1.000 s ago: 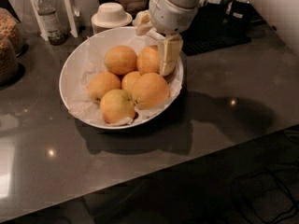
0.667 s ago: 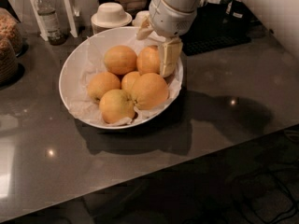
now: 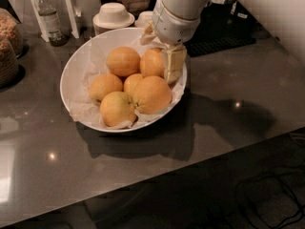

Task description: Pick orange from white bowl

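The white bowl (image 3: 76, 66), wide and lined with crinkled white paper, stands on the dark counter and holds several large oranges. My gripper (image 3: 169, 68) comes down from the white arm over the bowl's back right part. It is right beside the back right orange (image 3: 151, 62), with a cream part of it against that orange's right side. Other oranges lie at the back middle (image 3: 123, 61), the front right (image 3: 151, 94) and the front (image 3: 116, 109).
A small white upturned dish (image 3: 113, 14) and a clear bottle (image 3: 47, 18) stand behind the bowl. Jars with brown contents (image 3: 8, 42) are at the far left. A black mat (image 3: 224, 37) lies at the back right. The counter's front edge runs along the bottom.
My gripper has sunk slightly lower beside the back right orange. The bowl and the oranges have not moved.
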`<state>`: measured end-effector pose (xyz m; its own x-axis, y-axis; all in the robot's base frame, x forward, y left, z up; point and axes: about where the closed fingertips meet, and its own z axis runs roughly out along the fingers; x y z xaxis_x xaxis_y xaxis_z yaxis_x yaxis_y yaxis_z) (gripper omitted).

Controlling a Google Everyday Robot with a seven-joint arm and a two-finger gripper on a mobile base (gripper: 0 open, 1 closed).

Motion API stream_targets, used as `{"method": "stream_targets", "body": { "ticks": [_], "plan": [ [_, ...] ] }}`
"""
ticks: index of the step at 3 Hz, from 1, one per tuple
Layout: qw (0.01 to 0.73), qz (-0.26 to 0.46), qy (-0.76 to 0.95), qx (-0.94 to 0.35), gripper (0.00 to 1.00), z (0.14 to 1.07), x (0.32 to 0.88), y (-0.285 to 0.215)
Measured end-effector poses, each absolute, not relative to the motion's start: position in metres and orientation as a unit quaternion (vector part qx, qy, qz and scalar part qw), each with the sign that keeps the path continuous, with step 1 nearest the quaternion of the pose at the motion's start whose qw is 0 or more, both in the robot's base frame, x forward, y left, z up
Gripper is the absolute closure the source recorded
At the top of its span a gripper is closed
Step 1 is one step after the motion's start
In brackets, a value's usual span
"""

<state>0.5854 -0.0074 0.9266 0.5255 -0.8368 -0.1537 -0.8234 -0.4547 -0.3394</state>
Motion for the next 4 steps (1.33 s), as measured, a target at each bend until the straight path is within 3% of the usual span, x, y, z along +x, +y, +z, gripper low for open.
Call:
{"method": "stream_targets", "body": {
  "ticks": [1,3,4],
  "plan": [
    [0.193,-0.024,0.484,-0.853,0.21,0.925,0.584,-0.008],
    [0.193,-0.026,0.466,-0.863,0.33,0.916,0.588,-0.005],
    [0.190,-0.022,0.456,-0.869,0.33,0.910,0.592,-0.003]
  ]
}}
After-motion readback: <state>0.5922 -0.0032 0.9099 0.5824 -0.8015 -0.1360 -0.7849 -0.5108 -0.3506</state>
